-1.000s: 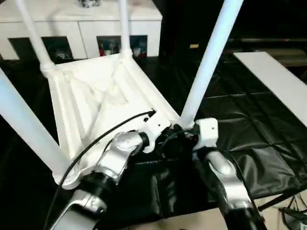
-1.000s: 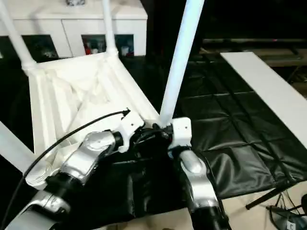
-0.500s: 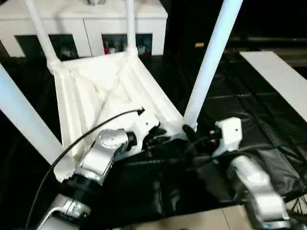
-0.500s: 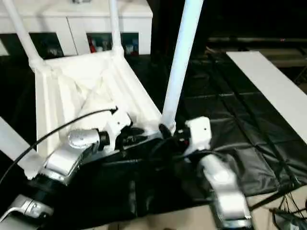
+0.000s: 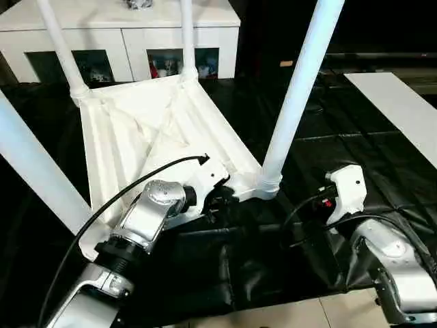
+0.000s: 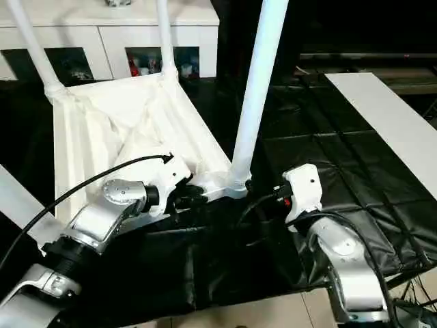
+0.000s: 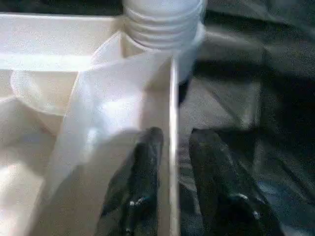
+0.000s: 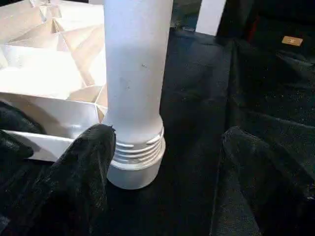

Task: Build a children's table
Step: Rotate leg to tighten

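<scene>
The white tabletop (image 5: 136, 130) lies upside down on a black mat, ribbed underside up, with white legs standing in its corner sockets. The nearest right leg (image 5: 300, 89) rises from its socket (image 8: 135, 167). My left gripper (image 5: 217, 198) is at the near rim beside that socket. In the left wrist view its black fingers (image 7: 142, 182) stand slightly apart on either side of the thin rim wall (image 7: 173, 123), not clamped on it. My right gripper (image 8: 168, 133) is open wide a little short of the leg's base, one finger (image 8: 83, 177) beside the threaded collar, holding nothing.
A white cabinet (image 5: 123, 27) with dark glass doors stands behind the table. A long white board (image 5: 403, 109) lies on the black mat (image 5: 341, 130) at the right. Pale floor (image 5: 287, 318) shows along the near edge of the mat.
My right gripper has drawn back from the leg's base, to the right and toward me. My left gripper has gone from shut to slightly open at the rim. The camera has shifted.
</scene>
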{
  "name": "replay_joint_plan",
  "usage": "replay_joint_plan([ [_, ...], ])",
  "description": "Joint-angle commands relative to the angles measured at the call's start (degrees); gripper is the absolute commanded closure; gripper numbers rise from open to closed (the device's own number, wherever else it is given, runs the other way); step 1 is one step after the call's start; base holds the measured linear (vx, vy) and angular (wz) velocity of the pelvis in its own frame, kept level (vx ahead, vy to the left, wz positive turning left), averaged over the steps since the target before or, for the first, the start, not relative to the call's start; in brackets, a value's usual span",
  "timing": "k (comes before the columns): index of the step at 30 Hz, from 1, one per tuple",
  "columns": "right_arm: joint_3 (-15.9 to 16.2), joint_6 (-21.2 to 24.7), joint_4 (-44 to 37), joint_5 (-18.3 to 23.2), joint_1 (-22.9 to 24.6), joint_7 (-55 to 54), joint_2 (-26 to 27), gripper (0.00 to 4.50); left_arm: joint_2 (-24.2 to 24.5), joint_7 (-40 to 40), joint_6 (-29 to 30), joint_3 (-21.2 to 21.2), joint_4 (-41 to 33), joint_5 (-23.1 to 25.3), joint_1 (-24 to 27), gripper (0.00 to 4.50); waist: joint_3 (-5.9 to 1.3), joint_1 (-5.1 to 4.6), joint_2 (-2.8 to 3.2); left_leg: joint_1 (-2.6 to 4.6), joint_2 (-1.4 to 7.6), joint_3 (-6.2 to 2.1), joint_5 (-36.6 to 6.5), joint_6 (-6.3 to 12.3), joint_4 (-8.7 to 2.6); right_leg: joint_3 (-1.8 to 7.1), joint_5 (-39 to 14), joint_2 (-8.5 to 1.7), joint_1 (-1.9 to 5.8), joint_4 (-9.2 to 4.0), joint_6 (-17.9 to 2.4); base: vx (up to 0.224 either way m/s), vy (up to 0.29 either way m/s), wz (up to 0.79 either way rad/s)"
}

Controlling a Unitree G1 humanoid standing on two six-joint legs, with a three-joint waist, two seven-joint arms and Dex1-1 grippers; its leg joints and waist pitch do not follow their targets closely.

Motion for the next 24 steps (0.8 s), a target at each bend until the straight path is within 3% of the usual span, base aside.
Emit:
replay_joint_plan([
  [1,-0.3,0.7,0.3,0.1,-1.0,0.4,-0.7,0.63,1.3,-2.1,2.6,-1.9,-0.3,0.7,1.2,3.80,-3.08,0.09,-0.08,0.05,3.42,-1.16,-1.2,5.24,-4.36,2.38,4.3,-4.54,3.38,-3.08,-16.8,0.000,0.000,0.00],
  [11,-0.3,-0.2,3.4,-0.1,-3.4,1.0,-0.9,0.63,2.0,-3.6,1.5,-0.8,-2.0,-1.3,1.9,4.41,-3.26,0.31,-0.38,0.05,3.28,-1.05,0.7,6.04,-4.13,2.32,5.5,-4.51,3.43,-2.86,-17.2,0.000,0.000,0.00],
  [18,3.7,-1.5,5.7,1.0,-1.7,11.4,-5.0,0.63,3.6,-9.8,-5.9,-2.5,-4.5,-3.0,4.7,4.46,-3.13,0.38,-0.67,-0.16,3.46,-1.04,-0.8,7.07,-4.12,2.35,3.5,-4.64,3.55,-3.03,-16.9,0.000,0.000,0.00],
  [19,3.8,-1.6,5.8,1.3,-1.5,12.4,-5.4,0.35,3.8,-10.3,-6.5,-2.6,-4.8,-3.1,4.9,4.50,-3.14,0.45,-0.47,0.06,3.55,-1.02,-1.0,7.11,-4.13,2.31,2.8,-4.68,3.31,-3.06,-16.9,0.000,0.000,0.00],
  [24,4.2,-2.6,5.9,2.3,-1.5,17.5,-7.8,0.07,5.8,-13.6,-9.7,-4.0,-5.3,-2.6,5.6,4.50,-2.97,0.71,-0.52,0.29,3.69,-0.89,-2.4,6.74,-4.30,2.25,0.1,-4.65,3.02,-3.28,-16.7,0.000,0.000,0.00],
])
